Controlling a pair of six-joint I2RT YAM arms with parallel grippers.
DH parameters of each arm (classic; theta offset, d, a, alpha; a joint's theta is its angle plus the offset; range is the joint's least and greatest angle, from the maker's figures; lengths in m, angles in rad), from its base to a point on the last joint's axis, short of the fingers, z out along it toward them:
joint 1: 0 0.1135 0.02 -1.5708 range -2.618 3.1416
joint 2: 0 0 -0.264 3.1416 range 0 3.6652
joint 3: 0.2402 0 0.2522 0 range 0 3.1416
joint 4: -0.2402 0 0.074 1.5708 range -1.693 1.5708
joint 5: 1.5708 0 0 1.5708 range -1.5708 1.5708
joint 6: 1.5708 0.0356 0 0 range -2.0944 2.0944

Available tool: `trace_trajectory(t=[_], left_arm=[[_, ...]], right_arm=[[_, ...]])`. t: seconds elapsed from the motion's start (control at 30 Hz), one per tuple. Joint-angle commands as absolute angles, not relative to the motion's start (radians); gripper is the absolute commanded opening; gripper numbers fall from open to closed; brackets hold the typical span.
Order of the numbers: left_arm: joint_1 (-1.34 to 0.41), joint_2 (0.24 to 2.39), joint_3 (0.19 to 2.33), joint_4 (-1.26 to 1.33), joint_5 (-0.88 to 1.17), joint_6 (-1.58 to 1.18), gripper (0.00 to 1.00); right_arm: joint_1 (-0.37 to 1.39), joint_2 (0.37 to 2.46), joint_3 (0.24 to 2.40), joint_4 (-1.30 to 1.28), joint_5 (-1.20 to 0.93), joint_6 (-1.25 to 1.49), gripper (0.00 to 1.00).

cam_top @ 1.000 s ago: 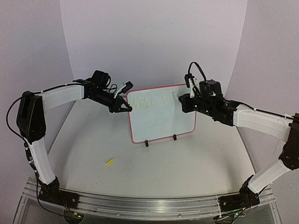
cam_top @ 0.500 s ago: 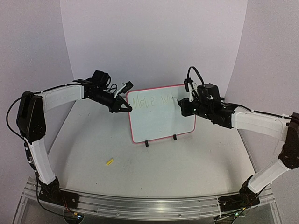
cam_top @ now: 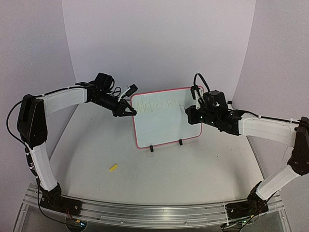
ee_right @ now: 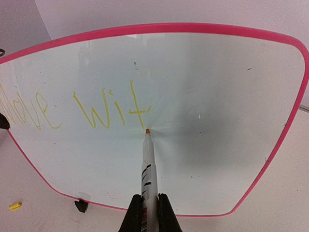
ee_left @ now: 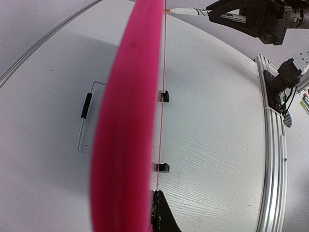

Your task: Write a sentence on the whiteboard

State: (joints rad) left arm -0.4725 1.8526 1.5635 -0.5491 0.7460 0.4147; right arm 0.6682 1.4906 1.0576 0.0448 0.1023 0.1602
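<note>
The whiteboard (cam_top: 164, 121) with its pink-red frame stands upright on two black feet mid-table. Yellow-green handwriting (cam_top: 157, 105) runs along its top; in the right wrist view the sentence (ee_right: 104, 110) reads "Move Wit". My left gripper (cam_top: 131, 111) is shut on the board's left edge; the left wrist view shows the frame (ee_left: 128, 121) edge-on against one finger. My right gripper (cam_top: 191, 112) is shut on a white marker (ee_right: 147, 169) whose orange tip touches the board just under the "t".
A small yellow marker cap (cam_top: 113, 167) lies on the table at front left, also seen in the right wrist view (ee_right: 14, 206). The aluminium rail (cam_top: 145, 212) runs along the near edge. Purple walls enclose the back and sides.
My right gripper has moved down and slightly left along the board with the marker, drawing the downstroke of the "t". The left arm and the board have not moved.
</note>
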Motion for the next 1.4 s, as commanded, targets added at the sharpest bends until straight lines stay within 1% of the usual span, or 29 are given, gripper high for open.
trace_trajectory(t=[0.0,0.27,0.47,0.6,0.93,1.37], left_arm=[[-0.476,1.879,1.563,-0.575,0.611,0.484,0.0],[-0.476,1.879,1.563,-0.575,0.611,0.483,0.0],[-0.476,1.878,1.563,-0.576,0.608,0.484,0.0],[-0.476,1.879,1.563,-0.575,0.611,0.483,0.0],[-0.476,1.875,1.56,-0.576,0.607,0.483,0.0],[-0.476,1.876,1.559,-0.577,0.607,0.485,0.0]], right_arm=[[0.665,1.475,1.068,0.066,0.163,0.163,0.0],[0.665,1.465,1.062,0.066,0.145,0.159,0.0],[0.664,1.379,1.032,0.062,0.096,0.172,0.0],[0.664,1.346,1.042,0.06,0.106,0.163,0.0],[0.664,1.442,1.147,0.064,0.137,0.102,0.0],[0.664,1.498,1.172,0.071,0.188,0.086,0.0]])
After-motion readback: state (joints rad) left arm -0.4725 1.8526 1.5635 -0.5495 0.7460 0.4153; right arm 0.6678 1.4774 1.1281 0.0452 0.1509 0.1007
